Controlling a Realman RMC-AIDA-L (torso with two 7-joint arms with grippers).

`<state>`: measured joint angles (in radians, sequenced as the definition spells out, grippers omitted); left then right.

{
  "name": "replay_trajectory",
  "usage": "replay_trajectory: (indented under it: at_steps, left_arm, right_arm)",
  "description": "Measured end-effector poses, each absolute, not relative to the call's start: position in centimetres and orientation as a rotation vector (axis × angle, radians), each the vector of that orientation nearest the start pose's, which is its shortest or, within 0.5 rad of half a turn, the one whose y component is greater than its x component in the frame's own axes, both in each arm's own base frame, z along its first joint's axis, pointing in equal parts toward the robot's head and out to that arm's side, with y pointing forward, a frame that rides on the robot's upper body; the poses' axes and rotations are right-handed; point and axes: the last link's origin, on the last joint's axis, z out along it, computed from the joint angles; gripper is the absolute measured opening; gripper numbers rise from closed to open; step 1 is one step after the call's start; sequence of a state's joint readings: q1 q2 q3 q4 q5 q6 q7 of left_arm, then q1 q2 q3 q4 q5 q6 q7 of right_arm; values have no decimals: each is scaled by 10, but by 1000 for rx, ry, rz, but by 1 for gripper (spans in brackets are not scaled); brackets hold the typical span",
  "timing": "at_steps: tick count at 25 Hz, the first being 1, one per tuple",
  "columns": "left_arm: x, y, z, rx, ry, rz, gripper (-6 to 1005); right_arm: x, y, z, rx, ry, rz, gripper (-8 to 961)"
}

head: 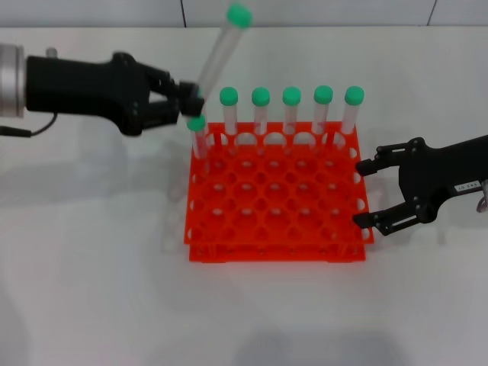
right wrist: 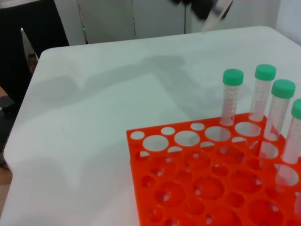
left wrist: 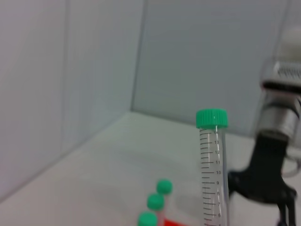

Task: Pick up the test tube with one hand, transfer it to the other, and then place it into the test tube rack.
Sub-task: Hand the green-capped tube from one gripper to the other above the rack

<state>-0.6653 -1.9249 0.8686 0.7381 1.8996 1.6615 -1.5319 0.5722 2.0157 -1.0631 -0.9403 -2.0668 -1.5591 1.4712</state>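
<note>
Near first: watch the right gripper (head: 360,194), spread wide and holding nothing, just beside the right edge of the rack (head: 229,252), toward its near corner. Could catch that edge with a fingertip when rising for the hand-over. Could then shove or tip the rack across the table (head: 91,290) and shake the standing tubes.

Farther back: look at the left gripper (head: 191,99), up over the rack's far left corner, closed on the low end of the tube (head: 221,49). Held tilted, green cap high and leaning to the right. Gripped only near the bottom, so likely to swing or slip out with a quick move. Hanging right above the corner tube (head: 197,126), so easy to knock that one with a drop or a low sweep. Hard to pass over cleanly as well, with the whole rack between the two grippers. Might pinch the left fingers by grabbing too close to them. Might drop the tube onto the rack or the table by letting go too soon.

Now the holder. In the near rows of the rack: only bare holes. In the far row: a row of tubes (head: 291,114), five with green caps, standing straight, side by side, out to the far right corner. At the far left corner: two tubes, one in front of the other, sitting as high as the rest. Cannot tell which hole. Plenty of free holes for the held tube. No liquid to see inside it.
</note>
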Motion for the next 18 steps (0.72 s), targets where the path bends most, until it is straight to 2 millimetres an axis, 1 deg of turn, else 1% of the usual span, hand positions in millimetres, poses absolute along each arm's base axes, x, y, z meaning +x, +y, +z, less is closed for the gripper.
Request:
replay_trajectory:
  at_steps: [2,3,5,8,18]
  left_arm:
    - [-210,370,48,-2932,-382,-556,212]
    - [-210,370,48,-2932,-382,-556,213]
    - [-213,372,37,-2958,-388,-469,214]
    - [-214,372,30,-2969,-382,-430,216]
    - [-212,374,17,-2954,-317,-422,221]
  right_arm:
    - [218,350,10,-2994,154,215,762]
    - [218,350,10,-2994,153,216,761]
    - [217,350,10,-2996,152,219,760]
    - [216,350,9,-2998,150,226,759]
    - [216,350,8,-2998,159,229,755]
